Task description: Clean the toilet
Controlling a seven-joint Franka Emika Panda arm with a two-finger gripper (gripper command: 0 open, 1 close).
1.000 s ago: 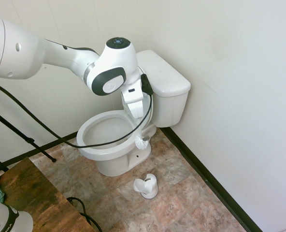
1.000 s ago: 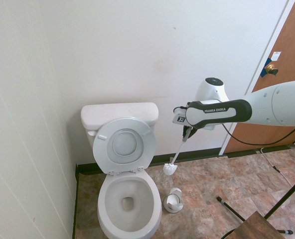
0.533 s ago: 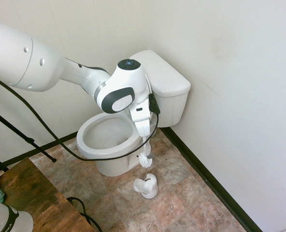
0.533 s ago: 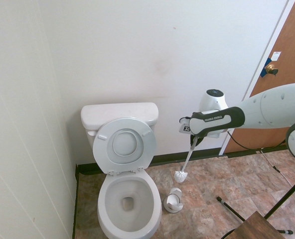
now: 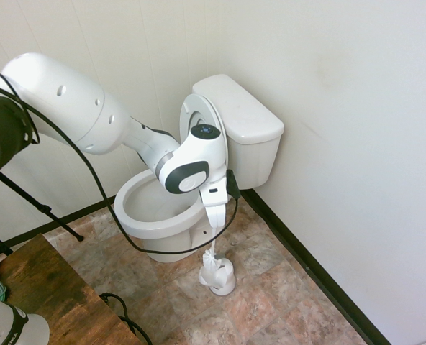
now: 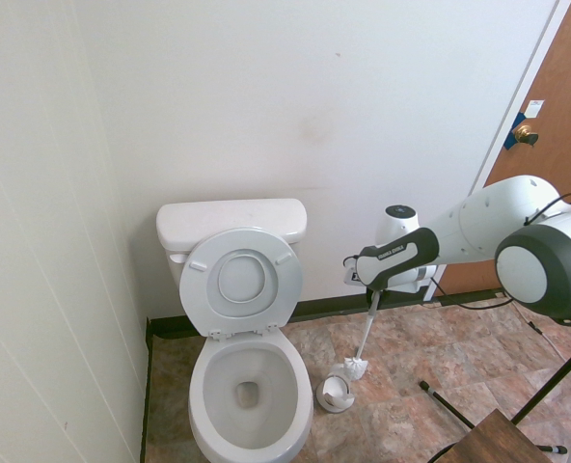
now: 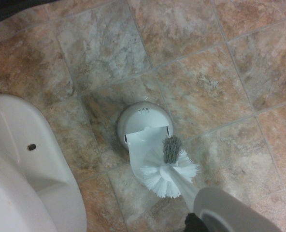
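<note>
step: looks like brush going back into its holder, judged from the brush head hanging just over the holder; the bowl scrub itself can't be confirmed from here
gripper [image 6: 373, 289]: pointing down, jaws pinched on the toilet brush handle, high on the shaft
toilet brush [image 6: 355, 367]: white bristle head hangs low, slightly tilted, just above the holder's open side; in the wrist view bristles [image 7: 168, 166] overlap the holder's slot
brush holder [image 5: 217, 276]: small white cup on the floor tile, just beside the toilet's base, door side; upright
holder contents: looks empty, brush head not seated yet; can't tell if bristles touch the rim
doing it well: line the head over the holder's opening first, then go straight down; handle is tilted, so straighten it or the head may catch the rim and tip the light holder; release only once the head sits inside
toilet [image 6: 245, 384]: against the wall in the corner, lid and seat up, leaning on the tank [image 5: 243, 108]
bowl contents: a little water at the drain hole, nothing else visible
risk: holder is loose on the floor, a sideways push could slide it away from the toilet
</note>
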